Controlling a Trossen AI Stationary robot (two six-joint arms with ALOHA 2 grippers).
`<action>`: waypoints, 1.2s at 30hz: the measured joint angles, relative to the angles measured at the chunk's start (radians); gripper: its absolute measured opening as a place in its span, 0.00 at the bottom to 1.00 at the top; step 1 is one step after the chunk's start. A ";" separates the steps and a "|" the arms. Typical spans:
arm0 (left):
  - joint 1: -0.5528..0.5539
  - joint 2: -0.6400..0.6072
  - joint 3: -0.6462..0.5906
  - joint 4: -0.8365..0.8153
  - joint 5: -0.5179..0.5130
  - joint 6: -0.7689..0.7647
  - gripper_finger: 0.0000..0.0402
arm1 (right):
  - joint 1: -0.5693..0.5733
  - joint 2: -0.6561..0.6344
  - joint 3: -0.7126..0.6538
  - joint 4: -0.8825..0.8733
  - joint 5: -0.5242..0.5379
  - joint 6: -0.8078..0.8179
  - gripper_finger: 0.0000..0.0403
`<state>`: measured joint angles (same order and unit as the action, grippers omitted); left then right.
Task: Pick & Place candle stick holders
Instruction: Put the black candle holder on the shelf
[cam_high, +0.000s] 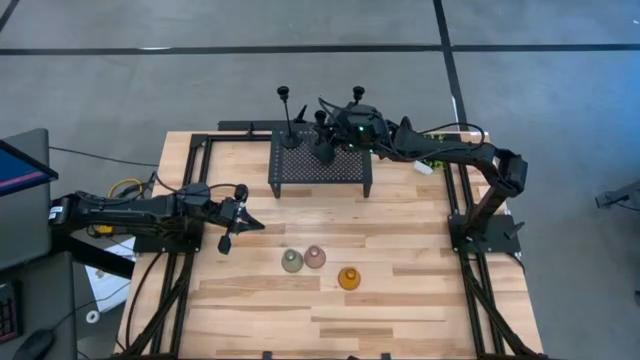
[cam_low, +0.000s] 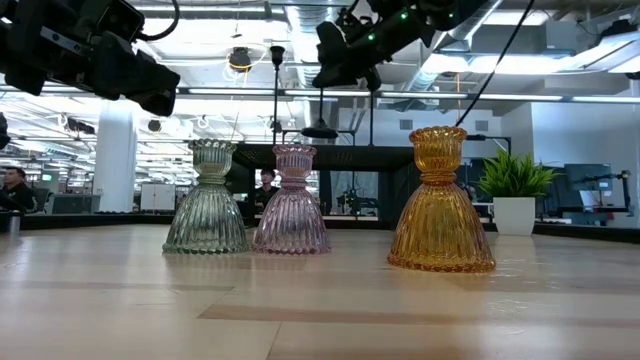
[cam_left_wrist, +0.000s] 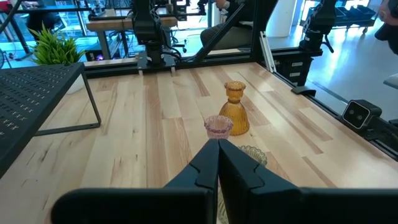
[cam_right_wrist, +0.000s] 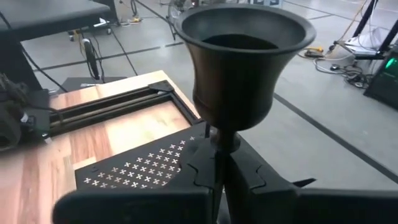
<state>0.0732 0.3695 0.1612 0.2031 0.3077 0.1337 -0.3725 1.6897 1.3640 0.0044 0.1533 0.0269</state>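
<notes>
Three squat ribbed holders stand on their wide bases on the wooden table: green, pink and amber. They also show in the high view: green, pink, amber. My right gripper is over the black perforated rack, shut on a black thin-stemmed holder. A taller black holder stands on the rack's left part. A third black cup top shows beyond the gripper. My left gripper is shut and empty, left of the squat holders. My right gripper pinches the black holder's thin stem between its two fingers, just under the cup top. The fingers come about level from the table's right and lie across the stem. The holder is upright, and its round base hangs a little above the rack top.
A small green potted plant stands at the rack's right, under my right arm. Bare wood lies between the rack and the squat holders. Black frame rails run along the table's left and right sides. A person shows in the room behind.
</notes>
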 joint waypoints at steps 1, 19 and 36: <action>0.000 0.000 0.000 0.000 0.000 0.000 0.02 | 0.000 0.000 0.000 0.000 -0.001 0.000 0.00; 0.000 0.000 0.000 0.000 0.000 0.000 0.02 | 0.004 0.084 0.000 0.041 0.009 0.015 0.00; 0.000 0.000 0.000 0.000 0.000 0.000 0.02 | 0.005 0.082 0.000 0.011 0.032 -0.002 0.00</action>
<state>0.0731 0.3695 0.1612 0.2035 0.3073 0.1337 -0.3679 1.7718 1.3643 0.0158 0.1852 0.0254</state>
